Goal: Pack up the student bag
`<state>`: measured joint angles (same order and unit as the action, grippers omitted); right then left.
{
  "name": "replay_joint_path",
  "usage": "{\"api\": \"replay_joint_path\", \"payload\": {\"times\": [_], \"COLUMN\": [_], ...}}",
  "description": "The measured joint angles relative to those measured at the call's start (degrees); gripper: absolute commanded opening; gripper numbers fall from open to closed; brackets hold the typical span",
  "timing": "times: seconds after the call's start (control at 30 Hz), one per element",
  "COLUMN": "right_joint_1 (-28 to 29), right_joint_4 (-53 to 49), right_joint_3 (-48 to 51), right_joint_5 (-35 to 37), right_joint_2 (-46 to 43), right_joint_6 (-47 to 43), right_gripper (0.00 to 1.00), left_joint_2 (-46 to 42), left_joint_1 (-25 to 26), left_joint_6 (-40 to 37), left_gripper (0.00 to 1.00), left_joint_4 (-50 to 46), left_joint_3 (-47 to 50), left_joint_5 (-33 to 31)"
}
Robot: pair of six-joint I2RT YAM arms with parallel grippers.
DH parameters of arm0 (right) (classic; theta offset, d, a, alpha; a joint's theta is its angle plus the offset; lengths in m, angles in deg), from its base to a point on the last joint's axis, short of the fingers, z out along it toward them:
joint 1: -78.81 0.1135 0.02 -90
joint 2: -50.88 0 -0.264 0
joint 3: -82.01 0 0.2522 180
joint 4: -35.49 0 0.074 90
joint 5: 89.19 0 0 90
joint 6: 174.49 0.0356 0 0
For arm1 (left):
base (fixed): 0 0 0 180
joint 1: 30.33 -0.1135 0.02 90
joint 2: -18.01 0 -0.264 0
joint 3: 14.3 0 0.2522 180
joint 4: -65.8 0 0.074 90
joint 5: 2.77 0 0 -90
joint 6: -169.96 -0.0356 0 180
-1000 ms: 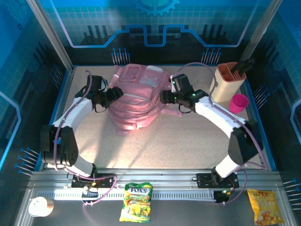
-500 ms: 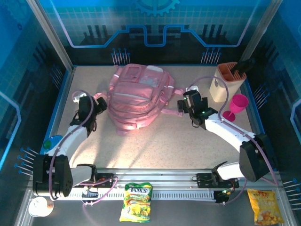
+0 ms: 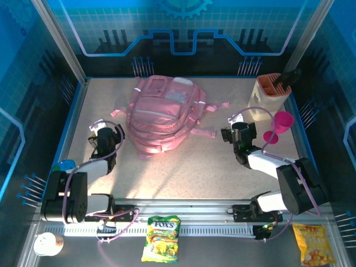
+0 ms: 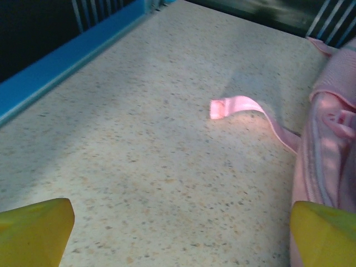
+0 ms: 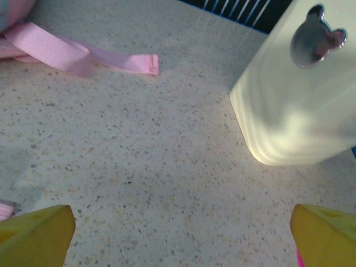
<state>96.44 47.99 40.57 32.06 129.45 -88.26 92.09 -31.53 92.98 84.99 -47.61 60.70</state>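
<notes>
Student bag lies flat at the back-middle of the counter, pockets up, straps trailing to either side. A second ago both arms were pressed in against its flanks. Now both have drawn back toward their bases and stand well clear of it. Left end effector is low by the bag's left side, fingers spread wide. In its wrist view the yellow fingertips sit at opposite corners with bare counter between them, a loose strap end ahead and the bag's edge on the right. Right end effector is likewise spread with nothing between its tips. It faces a pale holder with a small bear emblem, and another strap lies off to its left. A pink cup stands beside the holder. Two snack packets lie on the front rail, outside the work area. Judgement: release plus retreat reads as a step finished. The bag looks closed and settled, so packing is probably complete or nearly so.
</notes>
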Motion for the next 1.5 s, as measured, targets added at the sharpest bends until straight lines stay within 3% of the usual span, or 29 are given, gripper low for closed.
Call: {"api": "replay_joint_path", "payload": {"times": [0.27, 0.5, 0.93, 1.5], "right_joint_1": [-5.16, -9.22, -12.92, -13.16], "right_joint_4": [16.26, 27.61, 25.99, 24.59], "right_joint_3": [4.63, 10.12, 5.92, 5.90], "right_joint_5": [-10.14, -17.25, -24.17, -25.57], "right_joint_2": [3.85, 9.20, 9.84, 9.84], "right_joint_6": [-1.77, -0.59, 2.27, 2.91], "right_gripper": [1.00, 1.00, 1.00, 1.00], "left_joint_2": [5.14, 13.88, 14.82, 14.82], "left_joint_1": [0.00, 0.26, 2.34, 2.67], "left_joint_6": [-4.74, -7.34, -9.14, -10.45], "left_gripper": [0.99, 0.99, 0.99, 0.99], "left_joint_4": [11.80, 23.12, 22.86, 21.35], "left_joint_3": [0.24, 2.43, 0.28, -0.57], "left_joint_5": [10.01, 13.55, 11.37, 11.45]}}
